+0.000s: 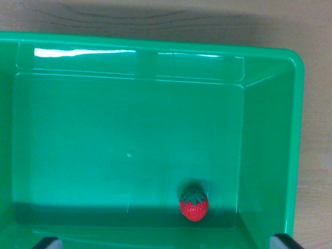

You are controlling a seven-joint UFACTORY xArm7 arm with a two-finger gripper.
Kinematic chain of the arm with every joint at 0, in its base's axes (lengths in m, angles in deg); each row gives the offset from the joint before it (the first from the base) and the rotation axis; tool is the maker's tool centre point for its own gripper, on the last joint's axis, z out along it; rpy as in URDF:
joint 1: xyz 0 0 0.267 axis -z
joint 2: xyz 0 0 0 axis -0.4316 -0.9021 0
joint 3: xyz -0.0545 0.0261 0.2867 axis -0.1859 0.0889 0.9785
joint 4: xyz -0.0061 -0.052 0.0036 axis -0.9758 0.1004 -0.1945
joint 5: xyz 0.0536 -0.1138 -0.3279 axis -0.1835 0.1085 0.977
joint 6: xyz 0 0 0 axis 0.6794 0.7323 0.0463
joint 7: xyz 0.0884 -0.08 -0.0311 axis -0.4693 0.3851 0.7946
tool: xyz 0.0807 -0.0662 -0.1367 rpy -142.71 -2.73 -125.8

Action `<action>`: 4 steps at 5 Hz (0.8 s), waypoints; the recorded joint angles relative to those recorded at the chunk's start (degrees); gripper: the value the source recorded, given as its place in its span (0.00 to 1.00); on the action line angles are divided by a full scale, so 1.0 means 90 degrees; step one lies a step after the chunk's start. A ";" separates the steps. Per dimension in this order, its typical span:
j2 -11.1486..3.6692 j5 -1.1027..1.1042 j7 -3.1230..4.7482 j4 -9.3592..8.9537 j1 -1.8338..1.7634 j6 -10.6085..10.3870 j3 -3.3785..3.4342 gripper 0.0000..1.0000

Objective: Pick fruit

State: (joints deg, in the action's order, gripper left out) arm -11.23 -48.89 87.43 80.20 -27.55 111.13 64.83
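Green plastic bin (270,129) on a wooden counter (316,155), with a strawberry (194,204) lying near its lower right corner. The tool (168,243) is seen spread wide and empty; it would best be centred over the fruit, clear of the wall.

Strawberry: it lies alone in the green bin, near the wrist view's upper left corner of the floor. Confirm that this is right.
Not quite. The strawberry does lie alone in the green bin, but the wrist view shows it near the lower right corner of the floor, close to the right wall, not the upper left. The hand's two finger tips only peek in at the bottom edge, apart from the fruit.
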 joint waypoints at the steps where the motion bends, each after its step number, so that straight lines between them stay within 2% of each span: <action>1: -0.0047 0.0004 0.0036 -0.0178 0.0021 -0.0213 -0.0023 0.00; 2: -0.0099 0.0009 0.0075 -0.0373 0.0044 -0.0446 -0.0047 0.00; 3: -0.0099 0.0009 0.0075 -0.0373 0.0044 -0.0446 -0.0047 0.00; 4: -0.0154 0.0014 0.0117 -0.0579 0.0068 -0.0693 -0.0073 0.00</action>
State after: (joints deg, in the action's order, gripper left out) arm -12.61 -48.76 88.48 74.99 -26.95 104.90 64.17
